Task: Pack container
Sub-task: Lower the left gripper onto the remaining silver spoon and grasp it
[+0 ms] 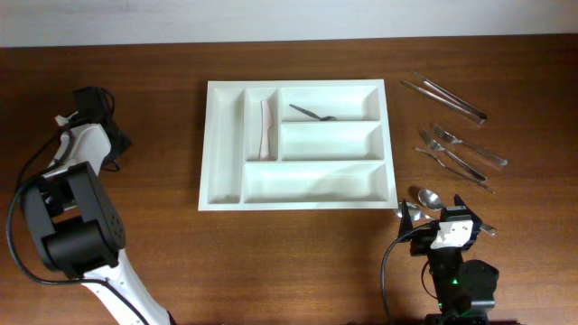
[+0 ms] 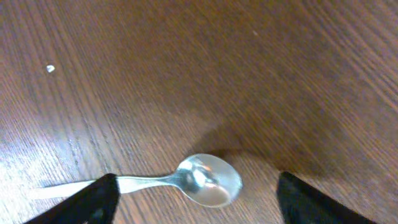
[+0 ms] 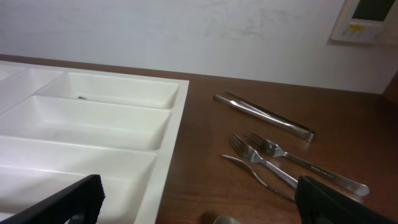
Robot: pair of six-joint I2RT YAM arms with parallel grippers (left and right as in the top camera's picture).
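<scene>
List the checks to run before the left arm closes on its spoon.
1. Left gripper jaws apart: ok.
2. Spoon between the fingers: ok. The bowl is roughly centred and the handle passes behind one finger in the wrist view.
3. Fingers low enough to pinch the spoon: cannot tell.
4. Tray has a free slot: ok. Two of the long ones show nothing inside.
5. Right gripper open and holding nothing: ok.
</scene>
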